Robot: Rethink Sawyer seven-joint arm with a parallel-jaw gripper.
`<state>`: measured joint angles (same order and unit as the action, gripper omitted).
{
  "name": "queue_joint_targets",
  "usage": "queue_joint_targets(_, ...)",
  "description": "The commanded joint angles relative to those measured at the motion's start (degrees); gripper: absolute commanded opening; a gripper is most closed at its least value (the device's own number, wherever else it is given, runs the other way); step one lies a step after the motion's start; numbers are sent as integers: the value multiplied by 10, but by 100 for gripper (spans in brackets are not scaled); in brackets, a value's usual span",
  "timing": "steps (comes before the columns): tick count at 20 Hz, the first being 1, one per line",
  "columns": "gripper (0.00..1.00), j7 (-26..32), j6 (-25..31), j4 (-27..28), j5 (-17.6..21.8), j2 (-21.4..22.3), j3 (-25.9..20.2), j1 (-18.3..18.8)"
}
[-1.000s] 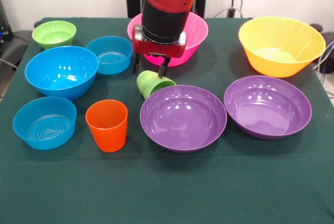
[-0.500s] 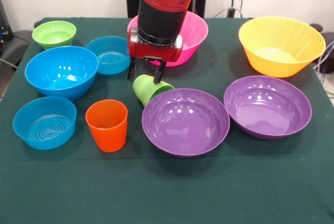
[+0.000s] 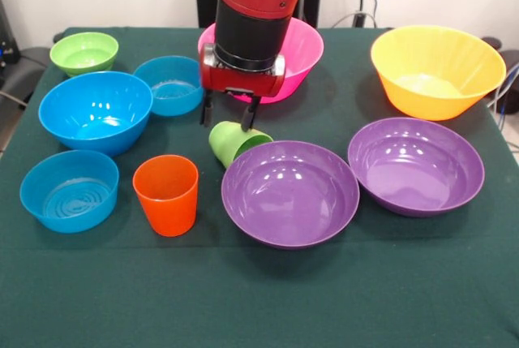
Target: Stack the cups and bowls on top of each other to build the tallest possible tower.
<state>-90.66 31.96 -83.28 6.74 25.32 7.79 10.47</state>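
Observation:
My gripper (image 3: 229, 113) is open, its fingers (image 3: 250, 113) hanging just above and behind the light green ridged cup (image 3: 229, 142). The cup is tilted and leans on the rim of the left purple bowl (image 3: 290, 194); I hold nothing. The orange cup (image 3: 166, 195) stands upright to its left. The second purple bowl (image 3: 416, 165) sits on the right and the yellow bowl (image 3: 437, 70) behind it. The pink bowl (image 3: 302, 48) is partly hidden behind my arm. The large blue bowl (image 3: 95, 111), two small blue bowls (image 3: 171, 84) (image 3: 69, 190) and the small green bowl (image 3: 83, 53) are on the left.
All of it stands on a dark green tablecloth (image 3: 259, 299), with a wide bare strip along the near edge. Bowls lie close on both sides of my gripper. Cables and the robot pedestal lie beyond the far edge.
My gripper shifted slightly toward the camera. The green cup slid and tipped toward the camera, and the left purple bowl was nudged a little nearer and to the right.

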Motion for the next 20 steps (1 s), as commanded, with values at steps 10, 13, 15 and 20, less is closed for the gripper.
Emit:
queue_joint_targets(10, 100, -81, 117, 41, -45, -28, -47, -24)
queue_joint_targets(13, 100, -83, 109, 44, -49, -31, -46, -26)
queue_joint_targets(15, 100, -80, 86, 44, -48, -35, -49, -24)
queue_joint_targets(20, 100, -83, 70, 61, -54, -50, -55, -24)
